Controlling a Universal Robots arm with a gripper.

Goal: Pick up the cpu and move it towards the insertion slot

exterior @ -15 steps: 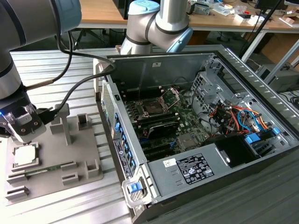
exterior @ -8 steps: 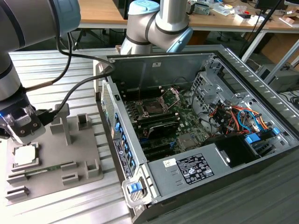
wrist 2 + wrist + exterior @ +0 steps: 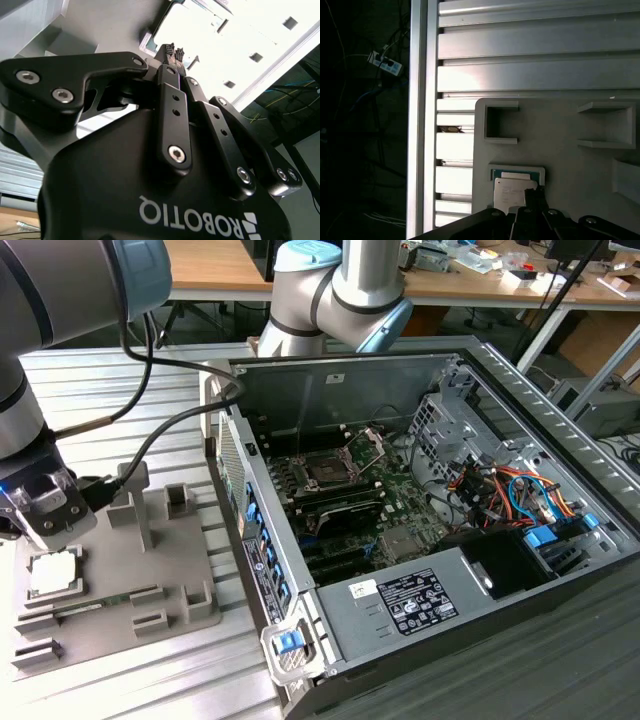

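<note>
The gripper hangs over the grey tray at 8 o'clock in the exterior view, right above the cpu. The cpu lies flat in its square pocket, pale top up, and nothing lifts it. In the second wrist view the fingertips are pressed together with nothing between them. The first wrist view shows the cpu seated in the tray, a dark finger crossing its corner.

I judge this to be the pick step, with the grasp not yet made. The insertion slot sits inside the open computer case, about 2 o'clock from the cpu and well apart, its retention plate hinged up. A grip calls for the fingers to spread past the chip's edges, then close level on its sides. Mind the green memory stick near the cpu, at 4 o'clock.
</note>
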